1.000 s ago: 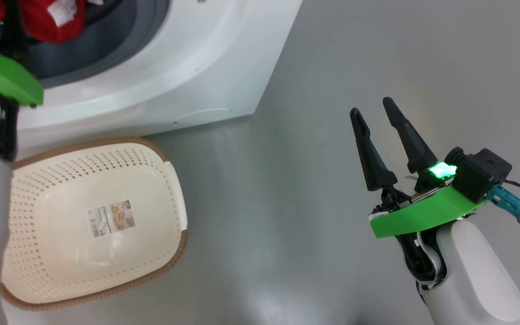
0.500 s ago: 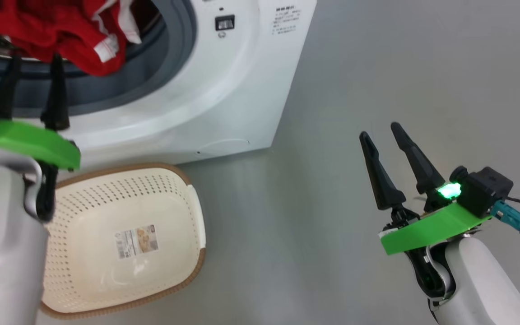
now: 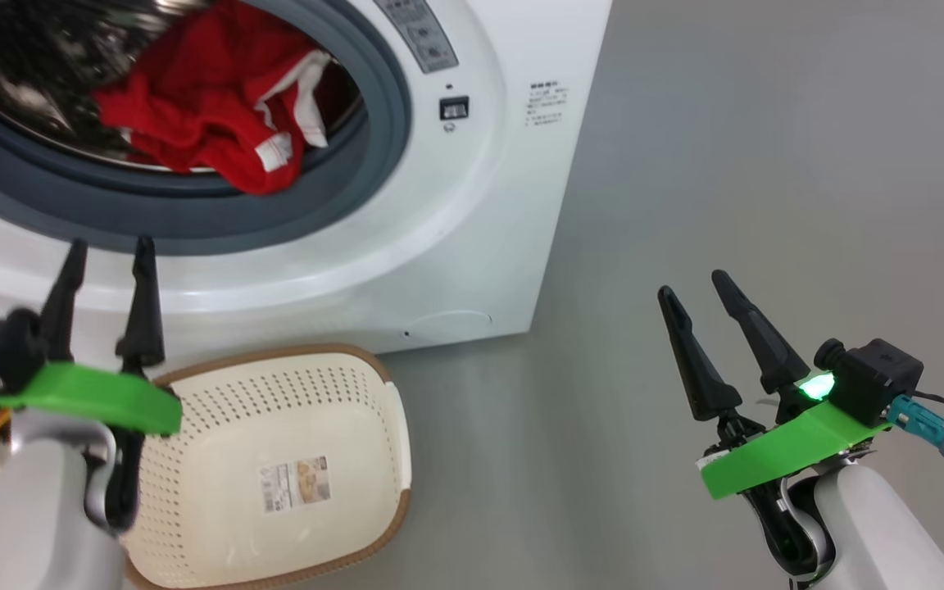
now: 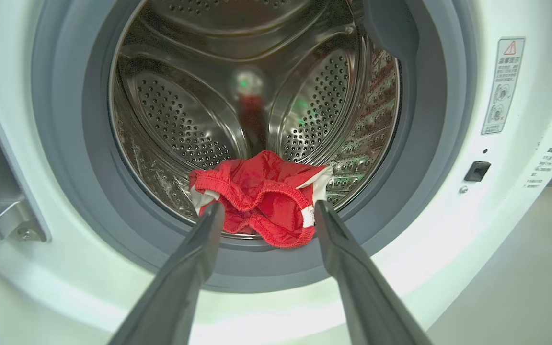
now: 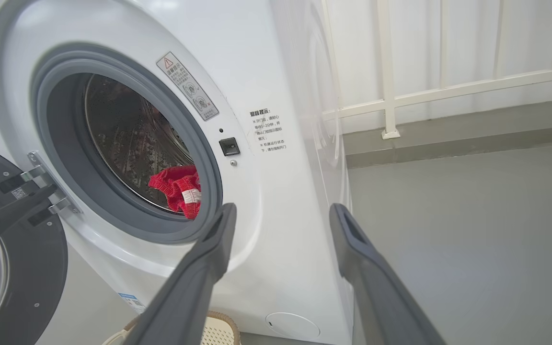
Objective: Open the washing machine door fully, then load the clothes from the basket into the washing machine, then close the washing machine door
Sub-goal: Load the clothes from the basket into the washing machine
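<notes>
Left hand (image 3: 111, 242) spread, right hand (image 3: 692, 283) spread, one clothes bundle (image 3: 210, 139) inside one washing machine (image 3: 472, 213), one basket (image 3: 357, 410)

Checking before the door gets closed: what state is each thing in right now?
washing machine door: swung open.
clothes: at the front of the drum, edge draped over the grey gasket.
basket: empty, on the floor before the washing machine.
left gripper: open, empty.
right gripper: open, empty.
</notes>
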Robot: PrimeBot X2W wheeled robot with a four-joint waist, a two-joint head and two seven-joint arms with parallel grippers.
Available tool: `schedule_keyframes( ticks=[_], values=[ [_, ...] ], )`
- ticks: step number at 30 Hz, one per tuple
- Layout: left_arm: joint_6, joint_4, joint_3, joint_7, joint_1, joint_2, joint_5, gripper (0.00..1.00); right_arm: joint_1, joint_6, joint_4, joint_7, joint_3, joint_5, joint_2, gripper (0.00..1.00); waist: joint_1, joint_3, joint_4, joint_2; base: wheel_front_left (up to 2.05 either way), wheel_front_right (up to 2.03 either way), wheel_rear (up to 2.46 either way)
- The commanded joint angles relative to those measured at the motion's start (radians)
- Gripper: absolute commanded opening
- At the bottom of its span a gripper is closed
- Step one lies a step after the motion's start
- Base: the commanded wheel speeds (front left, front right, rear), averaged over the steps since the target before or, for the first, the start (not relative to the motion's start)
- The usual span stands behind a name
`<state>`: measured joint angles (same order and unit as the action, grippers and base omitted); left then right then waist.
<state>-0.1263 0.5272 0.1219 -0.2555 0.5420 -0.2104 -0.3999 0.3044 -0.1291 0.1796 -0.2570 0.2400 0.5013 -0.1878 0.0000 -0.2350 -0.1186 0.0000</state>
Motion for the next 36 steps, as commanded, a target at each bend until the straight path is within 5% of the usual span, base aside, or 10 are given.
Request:
schedule_keyframes(
  ticks=[1, 36],
  values=[
    [0.008, -0.046, -0.037, -0.006, -0.025, -0.030, 0.009, 1.00, -0.016, -0.002, -0.020, -0.005, 0.020, 0.008, -0.007, 1.00, 0.0000, 0.044, 0.027, 0.0000, 0.00, 0.00, 0.00],
    [0.077, -0.454, -0.143, -0.006, -0.524, 0.071, 0.050, 1.00, -0.117, -0.002, 0.001, -0.005, 0.016, 0.035, -0.068, 1.00, 0.0000, 0.176, 0.086, 0.0000, 0.00, 0.00, 0.00]
  ],
)
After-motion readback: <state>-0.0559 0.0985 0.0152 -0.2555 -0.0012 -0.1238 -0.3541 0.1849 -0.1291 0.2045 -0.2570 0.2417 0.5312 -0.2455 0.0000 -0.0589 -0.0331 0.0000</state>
